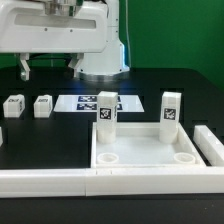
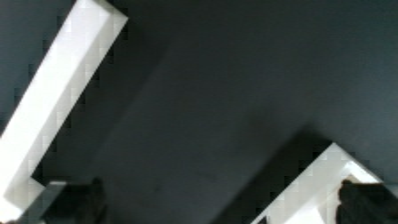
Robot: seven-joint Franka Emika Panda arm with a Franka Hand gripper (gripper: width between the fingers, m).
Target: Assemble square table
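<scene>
1. The tabletop slab [image 1: 145, 150] lies socket-side up at the front of the black table [image 1: 40, 140], tucked into the corner of the white border wall [image 1: 50, 182].
2. Two legs are up at its back corners. The first standing leg [image 1: 107, 112] is on the exterior view's left and the second standing leg [image 1: 171, 113] on its right. Whether they are fully seated, I can't tell.
3. The front sockets [image 1: 108, 157] show as bare rings, nothing in them.
4. Out on the exterior view's left, well apart from the slab, lie the outer loose leg [image 1: 13, 106] and the inner loose leg [image 1: 43, 105]. The inner one is near the marker board [image 1: 88, 102].
5. My read is that we're about halfway, with a fetch in hand. The next move calls for coming down over a loose leg, probably the inner one, and straddling it squarely. It must then be stood upright for a front socket.
6. The arm [image 1: 70, 35] is high at the back, its open fingers visible in the exterior view. In the wrist view the gripper [image 2: 210, 200] looks down on dark table, with its fingers [image 2: 63, 200] spread wide and nothing between them.
</scene>
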